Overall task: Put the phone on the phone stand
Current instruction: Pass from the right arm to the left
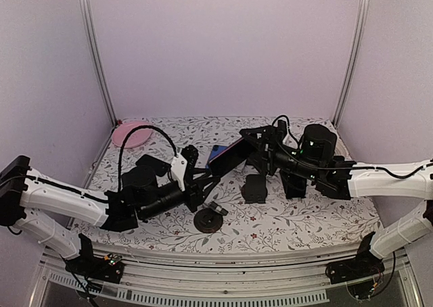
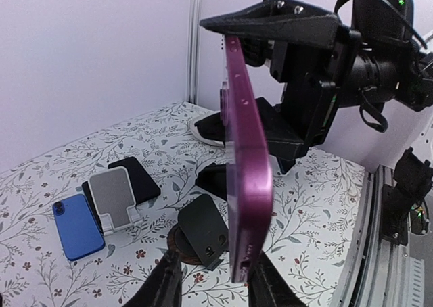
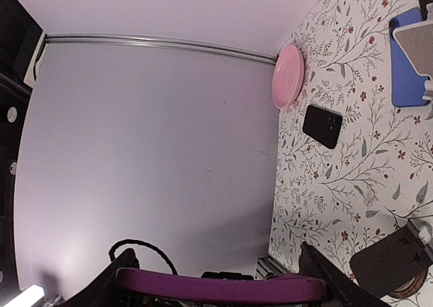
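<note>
A purple phone hangs in the air, gripped by my right gripper, which is shut on it. In the right wrist view the phone spans edge-on between the fingers of that gripper. In the left wrist view the phone stands on edge. Its lower end sits between the spread fingers of my left gripper, close to the right finger and well apart from the left one. The black phone stand on a round brown base sits on the table just below; it also shows in the left wrist view.
A blue phone, a grey stand and a black phone lie at the left of the left wrist view. A pink plate sits at the back left. A black block stands under the right arm.
</note>
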Motion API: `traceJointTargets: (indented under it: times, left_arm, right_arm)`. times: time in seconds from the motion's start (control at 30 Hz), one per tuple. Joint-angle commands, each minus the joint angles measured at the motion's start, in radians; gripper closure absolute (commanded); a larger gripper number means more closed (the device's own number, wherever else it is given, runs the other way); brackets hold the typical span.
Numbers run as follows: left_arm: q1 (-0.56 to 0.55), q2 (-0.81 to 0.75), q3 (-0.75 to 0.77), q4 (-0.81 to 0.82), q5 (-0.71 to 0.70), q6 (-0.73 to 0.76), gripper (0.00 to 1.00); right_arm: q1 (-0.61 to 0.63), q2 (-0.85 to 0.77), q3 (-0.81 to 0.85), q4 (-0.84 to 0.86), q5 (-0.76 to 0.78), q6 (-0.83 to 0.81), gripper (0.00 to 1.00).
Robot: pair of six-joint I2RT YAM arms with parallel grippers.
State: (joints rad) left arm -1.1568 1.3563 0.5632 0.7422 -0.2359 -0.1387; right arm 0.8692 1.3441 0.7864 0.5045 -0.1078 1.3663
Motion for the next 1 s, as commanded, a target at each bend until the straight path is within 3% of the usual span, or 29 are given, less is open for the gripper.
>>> traceJointTargets:
  times: [0.0, 0.37, 0.53, 0.6, 0.73, 0.83, 0.97]
  left_arm:
    - [-0.014, 0.024, 0.046, 0.053, -0.036, 0.027, 0.69]
    - [-0.012, 0.07, 0.095, 0.086, -0.046, 0.03, 0.81]
    - [-0.012, 0.073, 0.101, 0.085, -0.043, 0.026, 1.0]
    - [-0.011, 0.066, 0.095, 0.087, -0.04, 0.018, 1.0]
    - [-0.008, 0.033, 0.061, 0.118, -0.038, -0.018, 1.0]
    - [-0.006, -0.008, 0.03, 0.157, -0.03, -0.055, 1.0]
    - [0.005, -0.057, -0.028, 0.228, -0.008, -0.127, 1.0]
  right_arm:
    - [-0.004, 0.001, -0.027, 0.112, -0.02, 0.057, 0.94]
    - [-0.004, 0.008, -0.055, 0.135, -0.033, 0.091, 0.94]
    - [-0.005, 0.011, -0.065, 0.144, -0.033, 0.093, 0.9]
    - [-0.007, 0.011, -0.066, 0.147, -0.032, 0.08, 0.76]
    - [-0.006, 0.004, -0.068, 0.149, -0.023, 0.032, 0.29]
    - [-0.006, -0.015, -0.077, 0.151, -0.008, -0.01, 0.11]
    - [-0.006, -0.048, -0.092, 0.154, -0.001, -0.101, 0.01]
